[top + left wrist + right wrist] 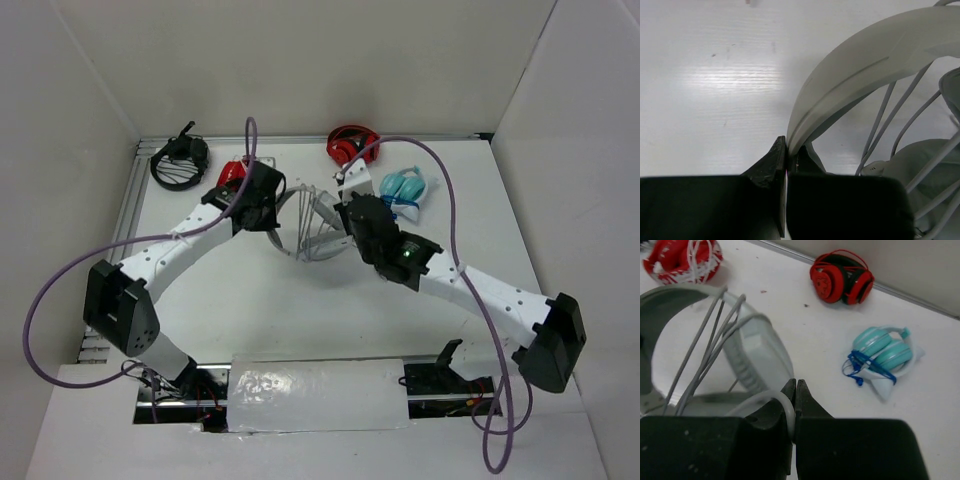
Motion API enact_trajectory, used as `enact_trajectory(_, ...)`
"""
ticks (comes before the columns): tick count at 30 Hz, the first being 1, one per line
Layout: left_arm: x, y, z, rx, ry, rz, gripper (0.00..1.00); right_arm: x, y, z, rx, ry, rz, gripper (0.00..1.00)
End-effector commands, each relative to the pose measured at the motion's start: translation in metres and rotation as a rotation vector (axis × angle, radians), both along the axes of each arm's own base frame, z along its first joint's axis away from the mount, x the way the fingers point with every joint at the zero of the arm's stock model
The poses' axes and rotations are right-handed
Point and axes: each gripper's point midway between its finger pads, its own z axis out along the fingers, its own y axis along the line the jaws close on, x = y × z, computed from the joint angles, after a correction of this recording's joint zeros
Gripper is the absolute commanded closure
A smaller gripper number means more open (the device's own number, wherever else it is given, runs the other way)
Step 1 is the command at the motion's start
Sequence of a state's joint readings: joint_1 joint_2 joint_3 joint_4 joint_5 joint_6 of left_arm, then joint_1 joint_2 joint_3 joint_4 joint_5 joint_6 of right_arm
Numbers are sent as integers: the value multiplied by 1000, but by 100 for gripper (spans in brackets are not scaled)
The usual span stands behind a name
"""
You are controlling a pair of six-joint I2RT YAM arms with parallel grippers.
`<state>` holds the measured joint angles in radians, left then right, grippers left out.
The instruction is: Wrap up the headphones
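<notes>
- Large light-grey over-ear headphones with a wide headband [305, 222] are at mid-table, held between the two grippers.
- In the top view their long axis seems to run roughly left-to-right, though the arms hide much of them.
- Their thin grey cable [876, 125] runs in several strands across the arch of the headband.
- Left gripper [786, 150]: fingers pinched on the headband's edge.
- Right gripper [795, 387]: fingers closed on a loop of the cable.
- Red headphones [842, 282] and small light-blue headphones [882, 352] lie apart on the white table [250, 310].
</notes>
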<state>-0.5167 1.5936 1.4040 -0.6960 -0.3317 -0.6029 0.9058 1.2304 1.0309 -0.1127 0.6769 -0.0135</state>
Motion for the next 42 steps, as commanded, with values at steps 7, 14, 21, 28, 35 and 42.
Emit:
enact_trajectory(7,-53,-91,4,-52,-116,-455,100,74,-4,54,-47,-143,147,100)
enact_trajectory(14,-71,-107,19,-32,-137,-482,100,98,-22,40,16,-104,119,100)
enact_trajectory(21,-81,-96,51,-74,-216,-452,100,103,-54,27,126,-88,78,100)
enact_trajectory(28,-99,-111,114,-194,-384,-621,100,85,-44,32,228,-138,272,100)
enact_trajectory(35,-138,-131,184,-343,-563,-909,100,62,-3,31,225,-149,586,94)
enact_trajectory(42,-119,-124,177,-276,-539,-805,100,43,4,58,245,-181,673,90)
